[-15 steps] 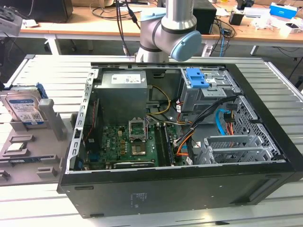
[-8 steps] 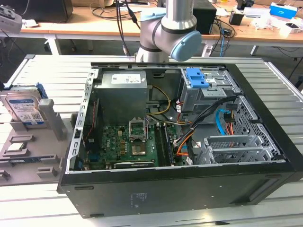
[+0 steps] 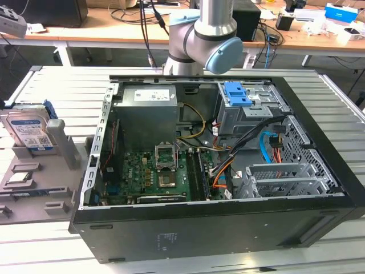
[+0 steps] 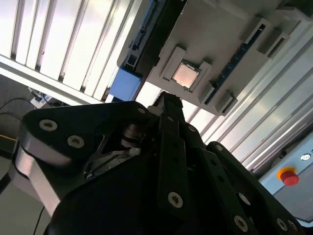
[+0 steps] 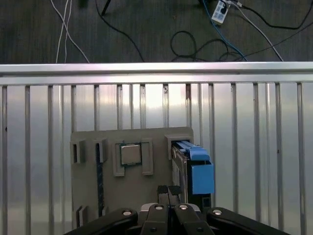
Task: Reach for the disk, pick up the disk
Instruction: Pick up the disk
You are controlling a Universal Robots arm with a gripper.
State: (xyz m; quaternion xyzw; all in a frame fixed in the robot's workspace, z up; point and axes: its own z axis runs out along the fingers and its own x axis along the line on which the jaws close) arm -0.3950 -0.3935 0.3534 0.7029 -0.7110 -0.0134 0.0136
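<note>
The disk [image 3: 27,132] stands on edge in a slot of the grey holder tray [image 3: 34,188] at the exterior view's left, its white-and-blue label facing out and a blue bracket along its edges. In the first wrist view the disk [image 5: 191,169] sits at one end of the tray [image 5: 93,196], beside a small square chip [image 5: 131,154]. My gripper [image 5: 168,192] hangs well above the tray, between chip and disk, touching neither. Its fingers are shut with nothing between them. The second wrist view has the gripper [image 4: 168,102] below the chip [image 4: 185,74], with the disk's blue bracket [image 4: 126,84] nearby.
An open black computer case [image 3: 319,225] fills the middle of the slatted metal table [image 3: 63,85], with a blue latch [image 3: 236,94] on its drive cage. The arm's elbow [image 3: 211,40] rises behind the case. A red stop button [image 4: 289,176] and floor cables [image 5: 195,39] lie beyond the table.
</note>
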